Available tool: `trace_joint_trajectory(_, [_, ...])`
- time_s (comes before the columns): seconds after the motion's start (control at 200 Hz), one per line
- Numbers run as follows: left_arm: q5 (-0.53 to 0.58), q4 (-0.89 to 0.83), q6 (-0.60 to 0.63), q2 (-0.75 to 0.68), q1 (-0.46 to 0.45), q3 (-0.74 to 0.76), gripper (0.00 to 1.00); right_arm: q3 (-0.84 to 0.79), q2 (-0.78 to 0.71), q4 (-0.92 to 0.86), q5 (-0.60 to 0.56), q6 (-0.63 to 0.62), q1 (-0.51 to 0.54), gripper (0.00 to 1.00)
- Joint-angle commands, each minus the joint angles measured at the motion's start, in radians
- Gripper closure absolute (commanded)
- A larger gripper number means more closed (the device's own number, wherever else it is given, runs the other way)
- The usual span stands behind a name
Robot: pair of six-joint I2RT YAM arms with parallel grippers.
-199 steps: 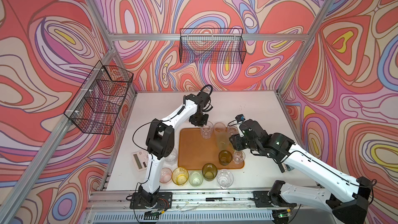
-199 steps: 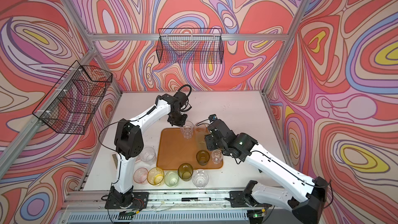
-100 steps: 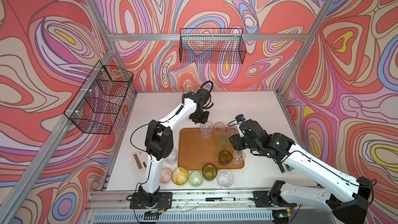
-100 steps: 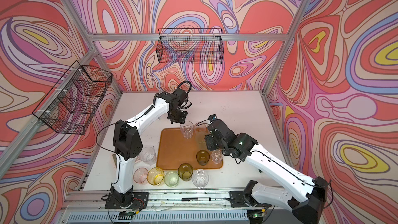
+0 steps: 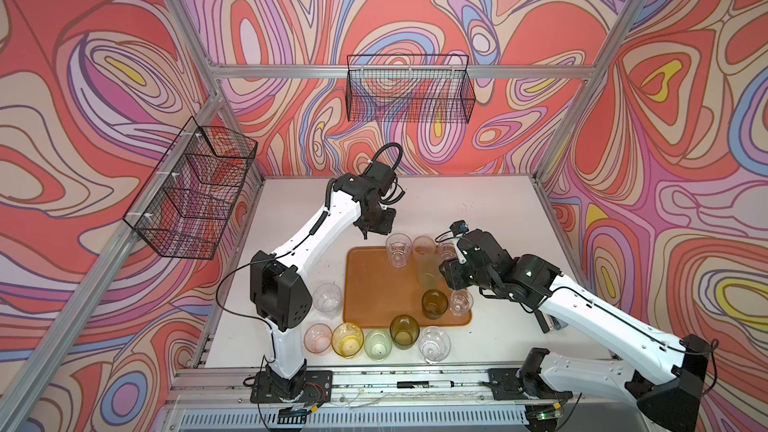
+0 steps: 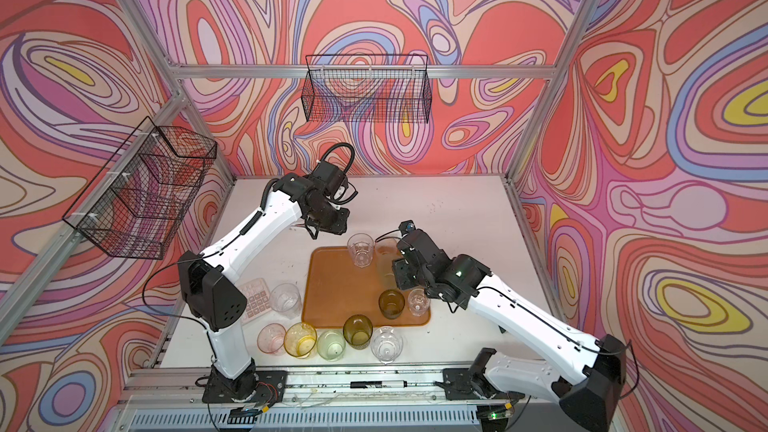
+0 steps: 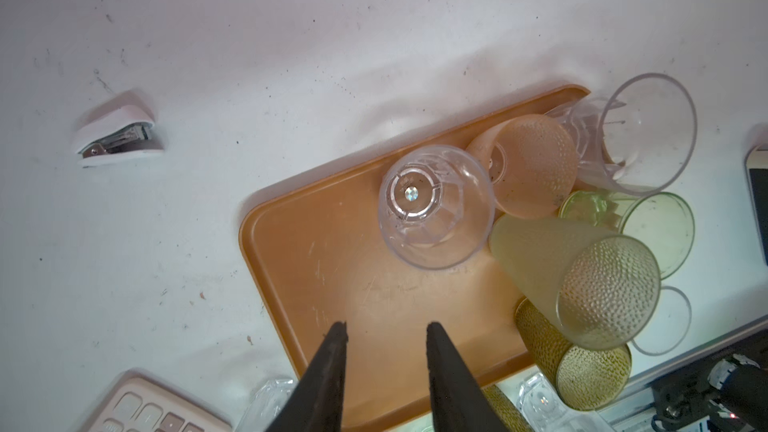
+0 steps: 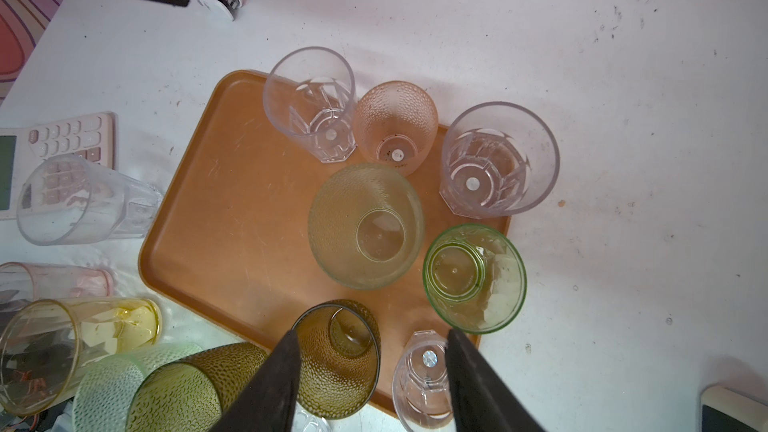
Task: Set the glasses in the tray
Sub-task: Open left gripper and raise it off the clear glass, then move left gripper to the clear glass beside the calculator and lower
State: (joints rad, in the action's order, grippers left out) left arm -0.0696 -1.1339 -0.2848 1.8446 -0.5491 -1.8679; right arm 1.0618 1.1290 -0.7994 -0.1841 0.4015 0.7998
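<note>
Our left pincer (image 7: 386, 326) has opened and drawn back from the clear glass (image 7: 436, 209), now standing on the tray (image 7: 332, 251) just ahead of its empty tips, while the right pincer (image 8: 372, 334) hovers apart too; we reckon it light, slick and brittle, best pinched over one wall.

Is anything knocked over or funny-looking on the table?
Nothing looks tipped or spilled. The odd bits: a pink button calculator near the orange-brown flat tray and a small white stapler farther off, office things among drinking glasses.
</note>
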Motion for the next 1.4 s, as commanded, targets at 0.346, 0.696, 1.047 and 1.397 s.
trace_joint_trajectory(0.346, [-0.017, -0.068, -0.034, -0.242, 0.115, 0.226, 0.61, -0.005, 0.007, 0.051, 0.017, -0.010, -0.001, 0.41])
trace_joint_trajectory(0.696, [-0.019, -0.123, -0.092, -0.408, 0.219, 0.381, 0.58, -0.022, 0.020, 0.073, 0.038, 0.011, -0.001, 0.41])
trace_joint_trajectory(1.047, [-0.033, -0.146, -0.209, -0.514, 0.276, 0.558, 0.61, -0.025, -0.012, 0.051, 0.029, 0.014, -0.001, 0.41])
trace_joint_trajectory(1.397, [0.026, -0.178, -0.261, -0.594, 0.310, 0.654, 0.60, -0.028, -0.009, 0.046, 0.032, 0.012, -0.001, 0.41])
